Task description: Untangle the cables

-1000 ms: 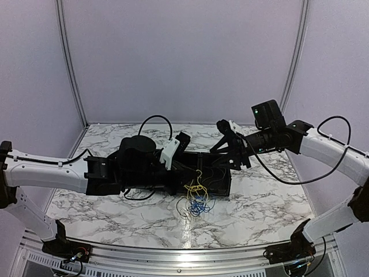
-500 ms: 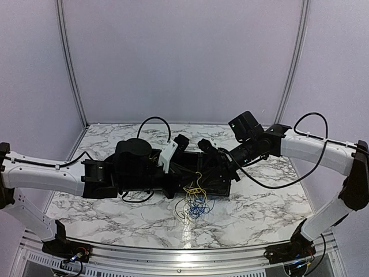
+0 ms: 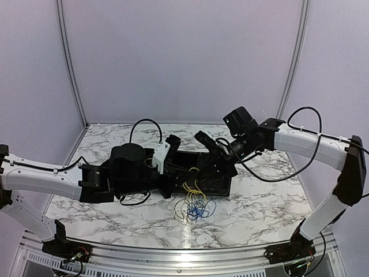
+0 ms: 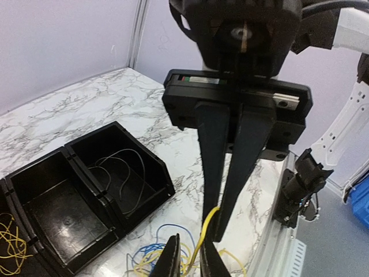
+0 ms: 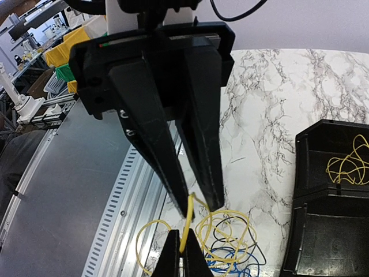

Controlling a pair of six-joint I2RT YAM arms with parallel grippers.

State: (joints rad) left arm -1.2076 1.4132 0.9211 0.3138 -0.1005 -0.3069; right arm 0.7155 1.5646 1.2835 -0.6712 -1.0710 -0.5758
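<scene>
The right gripper [image 4: 217,229] has its fingers pressed together on a yellow wire [image 5: 185,222], pinching it right at the tips. The left gripper [image 5: 199,201] meets it almost tip to tip. Its fingers stand slightly apart, and the same wire runs up between them to the tip of one finger. Whether that finger actually touches the wire cannot be told. The short stretch of wire between the two grippers is nearly straight.

In the top view both arms reach in from the sides and the grippers hang over the black tray [image 3: 218,182], clear of the table [image 3: 259,202].

The cables [image 3: 195,206] lie in a small loose tangle on the marble, just beside the tray's near edge and below the two grippers. Blue strands bunch in the middle of the tangle, with yellow loops spreading around them and toward the tray. The right wrist view shows the pinched wire passing down behind the right fingers toward this tangle, but the exact strand it joins is too fine to follow.

The tray is split into compartments. One holds a few yellow loops [image 5: 346,164] apart from the tangle, and another holds a single pale wire [image 4: 118,173] curled on its floor
</scene>
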